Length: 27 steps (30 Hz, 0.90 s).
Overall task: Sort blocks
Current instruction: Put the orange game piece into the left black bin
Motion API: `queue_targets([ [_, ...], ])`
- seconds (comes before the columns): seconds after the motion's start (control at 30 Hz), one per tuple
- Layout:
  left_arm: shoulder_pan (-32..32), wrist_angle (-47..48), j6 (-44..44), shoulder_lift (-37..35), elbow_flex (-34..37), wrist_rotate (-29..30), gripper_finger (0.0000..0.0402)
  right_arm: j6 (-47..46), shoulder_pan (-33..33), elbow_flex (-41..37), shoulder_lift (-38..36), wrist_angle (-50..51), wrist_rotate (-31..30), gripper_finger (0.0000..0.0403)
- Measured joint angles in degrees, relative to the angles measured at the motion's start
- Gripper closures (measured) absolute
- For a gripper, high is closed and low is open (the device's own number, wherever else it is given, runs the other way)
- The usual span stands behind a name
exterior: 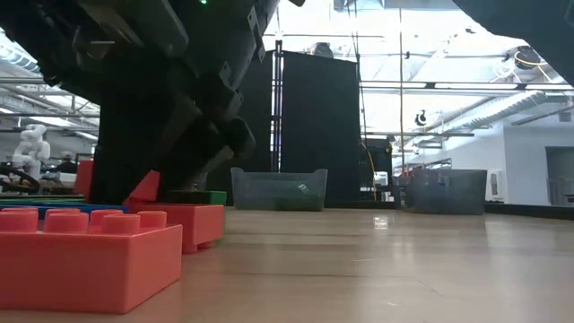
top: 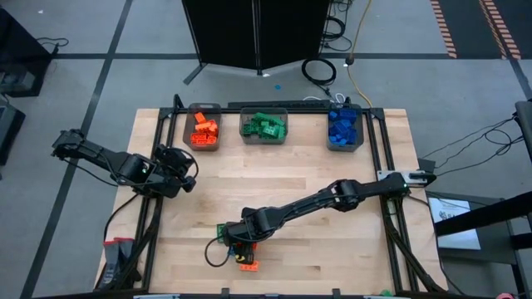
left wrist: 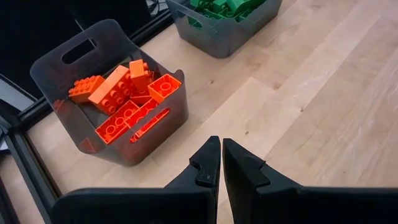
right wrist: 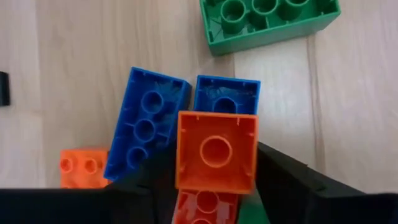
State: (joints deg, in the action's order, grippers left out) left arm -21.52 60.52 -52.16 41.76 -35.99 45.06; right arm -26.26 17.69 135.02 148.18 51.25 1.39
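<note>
Three bins: grey translucent, in a row along the far edge of the worktop [top: 332, 249]; orange bin [top: 204, 127] on the left, green bin [top: 264, 125] in the middle, blue bin [top: 344, 129] on the right, each holding blocks of its own colour.
Loose blocks: a small heap near the front edge, left of centre, under the right arm's wrist.
Right claw [right wrist: 214, 177]: down over that heap; its two dark fingers stand either side of an orange square block [right wrist: 216, 152], seen hollow side up, and are still closing on it.
Around the orange square block: a long blue block [right wrist: 146, 130] tilted just beside it, a second blue block [right wrist: 227, 96] touching its far edge, a green block [right wrist: 270, 22] lying apart, a small orange block [right wrist: 84, 167] off to the side, and another orange block [right wrist: 202, 208] below it between the fingers.
Low view: large orange blocks [exterior: 85, 256] in the foreground, the dark arm behind them.
Left claw [left wrist: 221, 168]: fingers together, holding nothing, above bare wood near the orange bin, at the worktop's left side.
</note>
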Motion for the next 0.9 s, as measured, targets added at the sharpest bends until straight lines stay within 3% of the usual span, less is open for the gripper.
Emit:
queue_targets([
  [0.27, 0.0, 0.0, 0.0, 0.1, 0.0, -0.1, 0.0378, -0.4, -0.2, 0.0, 0.0, 0.1, -1.5, 0.0279],
  [0.7, 0.0, 0.0, 0.0, 0.1, 0.0, -1.0, 0.0378, -1.8, -0.8, 0.0, -0.7, 0.6, -0.9, 0.0279],
  [0.9, 0.0, 0.0, 0.0, 0.2, 0.0, -1.0, 0.0378, -1.6, -1.3, 0.0, -2.1, 1.3, -1.2, 0.0260],
])
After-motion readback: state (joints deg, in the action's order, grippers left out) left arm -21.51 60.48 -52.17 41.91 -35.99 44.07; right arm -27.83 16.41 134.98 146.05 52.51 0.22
